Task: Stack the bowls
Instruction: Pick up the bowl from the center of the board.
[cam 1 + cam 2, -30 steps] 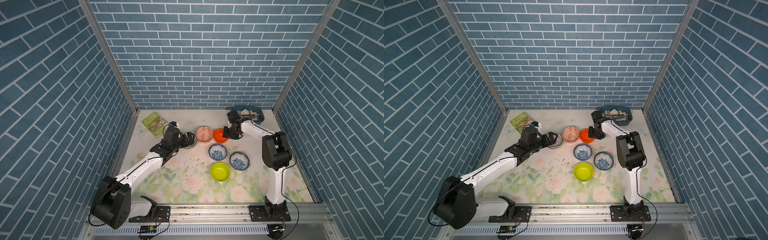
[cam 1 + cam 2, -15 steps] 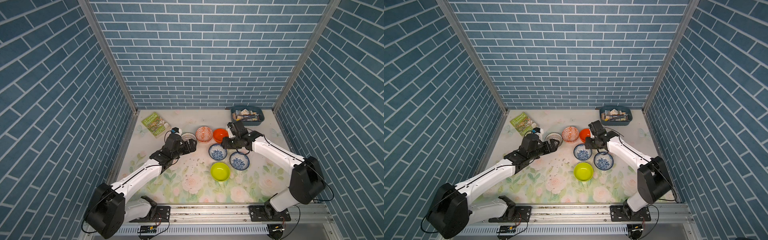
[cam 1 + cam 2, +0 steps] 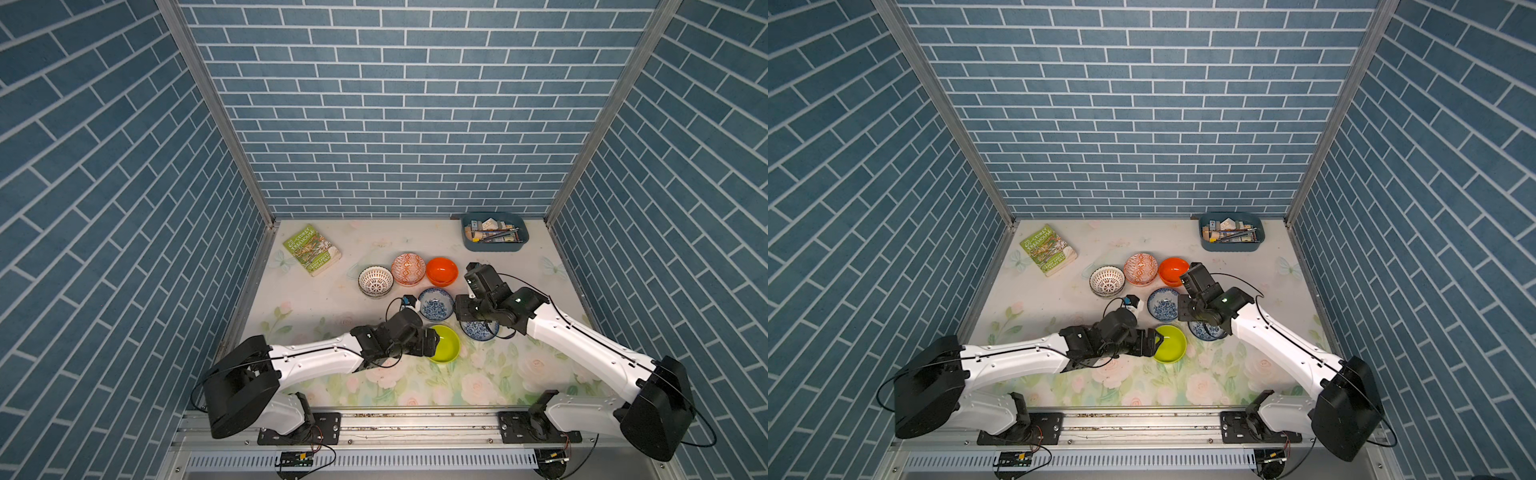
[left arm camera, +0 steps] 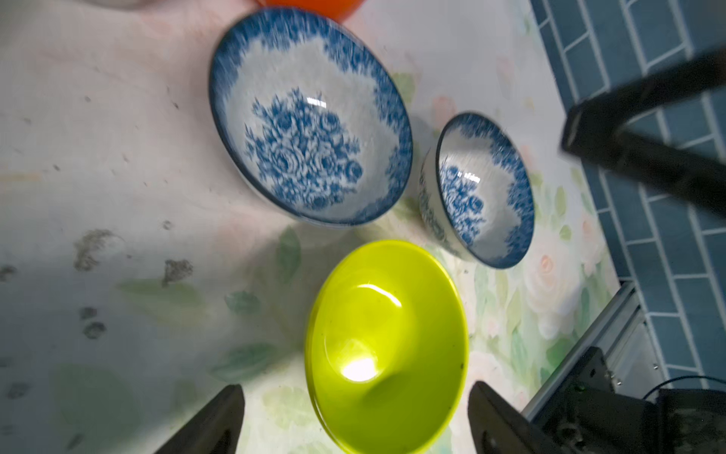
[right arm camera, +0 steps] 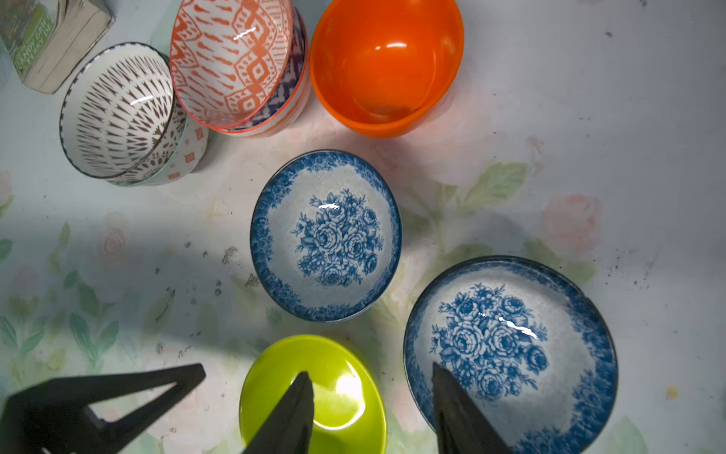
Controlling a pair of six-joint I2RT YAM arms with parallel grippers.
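**A:** Fig., centre: lime bowl (image 3: 445,343) stands alone on the worktop (image 3: 332,303), toward the front. Far blue bowl (image 3: 435,304) & near blue bowl (image 3: 480,330) are just beside it, both unstacked. Behind: plain orange bowl (image 3: 441,270); orange-patterned bowl (image 3: 408,268) nested in another; lattice bowl (image 3: 375,281) nested in pale red-patterned bowl (image 5: 184,157).

**B:** Tools?

**A:** Left tool (image 4: 355,420) is spread wide, jaws either side of the lime bowl's near rim, gripping nothing. Right tool (image 5: 373,408) is part spread & empty: one finger over the lime bowl, the other over the near blue bowl's rim.

**B:** Risks?

**A:** Prob. (1) tools clash, since both crowd one spot; (2) a glossy rim slips, or a bowl tips when pinched by one wall; (3) a nudge shoves a neighbour.

**B:** Surround?

**A:** Floral sheet w/ dark specks. Book (image 3: 311,250) & tray (image 3: 492,248) at the back. Blue brick-print walls (image 3: 395,124) on 3 sides.
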